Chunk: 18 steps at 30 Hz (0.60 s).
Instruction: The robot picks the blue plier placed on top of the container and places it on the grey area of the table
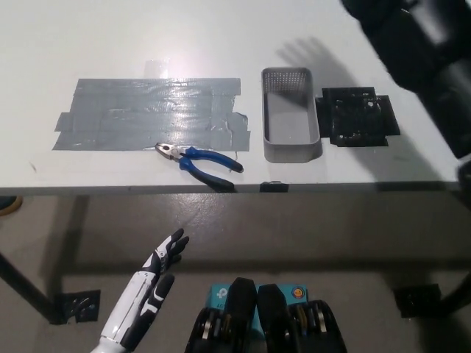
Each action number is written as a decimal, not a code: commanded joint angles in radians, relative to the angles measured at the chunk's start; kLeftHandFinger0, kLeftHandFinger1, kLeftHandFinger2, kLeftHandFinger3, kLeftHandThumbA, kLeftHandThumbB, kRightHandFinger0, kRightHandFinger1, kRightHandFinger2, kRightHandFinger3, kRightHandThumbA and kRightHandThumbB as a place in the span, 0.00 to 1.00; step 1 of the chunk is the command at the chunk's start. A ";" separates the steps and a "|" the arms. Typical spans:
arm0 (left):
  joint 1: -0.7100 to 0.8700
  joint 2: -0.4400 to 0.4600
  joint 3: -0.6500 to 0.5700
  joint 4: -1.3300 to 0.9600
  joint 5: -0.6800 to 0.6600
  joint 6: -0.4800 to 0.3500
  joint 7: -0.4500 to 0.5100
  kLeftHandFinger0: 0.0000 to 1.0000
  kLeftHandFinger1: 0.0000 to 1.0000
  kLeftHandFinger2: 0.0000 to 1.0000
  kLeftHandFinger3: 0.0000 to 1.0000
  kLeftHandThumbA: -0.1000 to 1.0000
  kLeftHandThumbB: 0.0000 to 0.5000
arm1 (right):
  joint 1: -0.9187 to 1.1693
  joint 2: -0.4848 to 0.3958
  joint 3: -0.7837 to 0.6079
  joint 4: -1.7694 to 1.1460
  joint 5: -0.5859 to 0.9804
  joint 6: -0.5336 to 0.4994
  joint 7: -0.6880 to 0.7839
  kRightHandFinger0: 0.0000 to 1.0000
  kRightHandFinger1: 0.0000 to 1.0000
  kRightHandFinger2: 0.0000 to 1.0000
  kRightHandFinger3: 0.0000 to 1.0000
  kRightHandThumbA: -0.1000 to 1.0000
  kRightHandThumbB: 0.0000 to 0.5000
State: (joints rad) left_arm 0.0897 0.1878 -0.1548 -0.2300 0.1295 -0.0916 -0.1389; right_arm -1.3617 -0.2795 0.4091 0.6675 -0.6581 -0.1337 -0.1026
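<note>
White bench [353,29] fills the upper frame, floor below its near edge. Nearest you, lower left of frame: left hand [151,283] held just above bench level, short of the near edge, fingers spread, holding nothing. On the bench near the front edge, centre-left: blue plier [199,160], lying flat, jaws pointing to picture left, blue handles to the right. Its nose sits at the lower edge of the grey area [147,114]; handles lie on bare white just below the tape, so you can call it bordering the patch, mostly off it. Right of the tape: grey container [291,114], nothing on top. Right of that, a black square mat [358,118], just beside the container. Upper right corner: right arm [427,51], raised well above the bench; its hand is out of frame, so you cannot tell its state.
</note>
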 commanded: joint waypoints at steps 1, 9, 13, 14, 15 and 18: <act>-0.037 -0.006 0.051 -0.003 -0.045 -0.035 0.022 1.00 1.00 1.00 1.00 1.00 0.09 | 0.068 -0.328 -0.234 -0.765 0.296 0.166 0.341 1.00 1.00 1.00 1.00 0.95 0.74; -0.171 -0.023 0.086 0.042 -0.082 -0.005 0.037 1.00 1.00 1.00 1.00 1.00 0.16 | 0.398 -0.459 -0.465 -1.207 0.619 0.384 0.343 1.00 1.00 1.00 1.00 1.00 0.77; -0.185 -0.026 0.087 0.041 -0.100 0.002 0.031 1.00 1.00 1.00 1.00 1.00 0.20 | 0.665 -0.475 -0.556 -1.419 0.733 0.428 0.256 1.00 1.00 1.00 1.00 1.00 0.76; -0.187 -0.025 0.089 0.040 -0.098 0.009 0.033 1.00 1.00 1.00 1.00 1.00 0.21 | 0.746 -0.468 -0.571 -1.465 0.762 0.425 0.220 1.00 1.00 1.00 1.00 1.00 0.74; -0.186 -0.022 0.090 0.037 -0.101 0.012 0.031 1.00 1.00 1.00 1.00 1.00 0.19 | 0.781 -0.460 -0.576 -1.486 0.784 0.428 0.200 1.00 1.00 1.00 1.00 1.00 0.72; -0.196 -0.017 0.095 0.045 -0.110 0.010 0.027 1.00 1.00 1.00 1.00 1.00 0.16 | 0.965 -0.399 -0.561 -1.543 0.931 0.367 0.070 1.00 1.00 1.00 1.00 0.89 0.68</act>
State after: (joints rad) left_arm -0.0022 0.1875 -0.1463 -0.1709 0.1254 -0.0838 -0.1389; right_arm -0.7169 -0.5063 0.2014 0.0596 -0.4743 -0.0233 -0.0035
